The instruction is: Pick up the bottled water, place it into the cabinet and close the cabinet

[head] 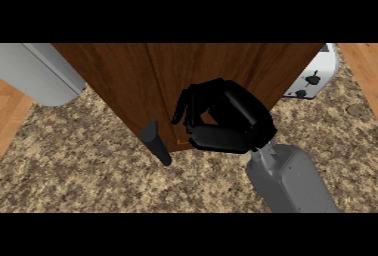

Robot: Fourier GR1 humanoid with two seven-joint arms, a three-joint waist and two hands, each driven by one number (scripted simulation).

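While the grey forearm [291,180] rises from the lower right of the frame, the right hand [225,122] sits at frame centre against the brown cabinet [148,75], which fills the upper middle. Its fingers [193,100] are bent and bunched together, their tips pointing down the wood; whether they grasp anything cannot be told. The bottle is nowhere to be seen, whether hidden by the hand or shut inside the cabinet cannot be told. A dark handle [156,142] hangs at the cabinet's lower edge, just left of the hand and apart from it. Speckled counter [88,170] spreads across the lower frame. At the upper right a toaster [314,75] with two dark knobs shows beside the cabinet. At the upper left lies a pale grey rounded thing [40,70]. Wooden floor [11,115] shows at the left edge.
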